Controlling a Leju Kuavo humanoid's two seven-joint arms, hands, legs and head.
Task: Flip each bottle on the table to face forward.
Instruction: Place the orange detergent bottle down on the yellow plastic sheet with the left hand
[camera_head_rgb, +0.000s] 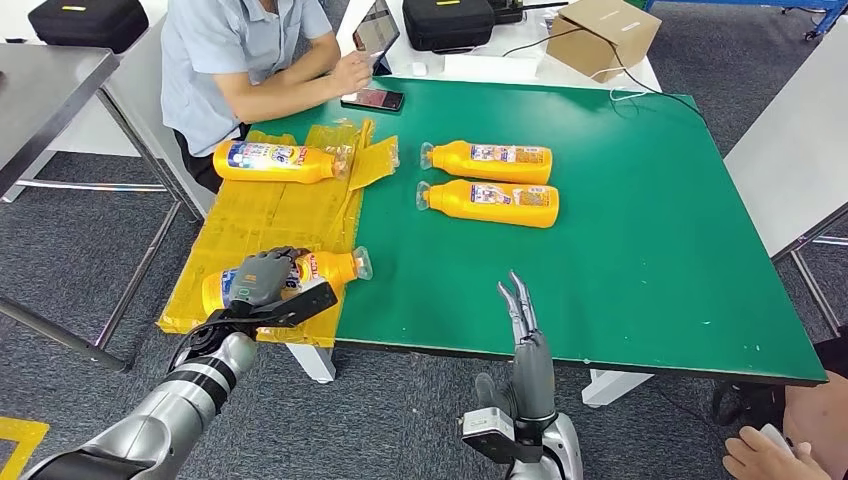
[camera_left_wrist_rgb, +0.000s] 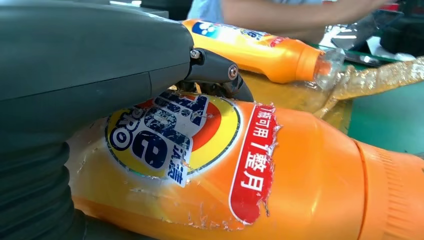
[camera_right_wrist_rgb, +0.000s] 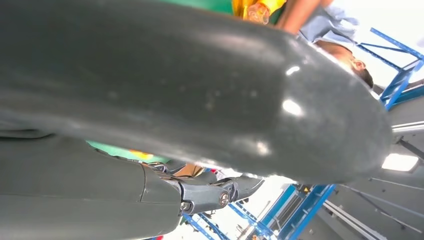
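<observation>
Fingers (camera_head_rgb: 262, 268) of the left hand (camera_head_rgb: 258, 278) wrap over the near orange bottle (camera_head_rgb: 330, 268), which lies on its side on yellow sheeting (camera_head_rgb: 260, 215) at the green tabletop (camera_head_rgb: 640, 250) corner. Right hand (camera_head_rgb: 522, 312) stands over the front edge, fingers straight, close together, holding nothing. Another bottle (camera_head_rgb: 275, 162) lies further back on the sheeting, two bottles (camera_head_rgb: 490, 162) on the green. A person (camera_head_rgb: 235, 60) sits opposite.

The right hand (camera_right_wrist_rgb: 190, 100) looms huge and grey, darker fingers (camera_right_wrist_rgb: 220, 192) held straight. Past it peek a green table (camera_right_wrist_rgb: 107, 150), an orange bottle (camera_right_wrist_rgb: 255, 7), a person (camera_right_wrist_rgb: 340, 42) and blue frames (camera_right_wrist_rgb: 300, 205).
</observation>
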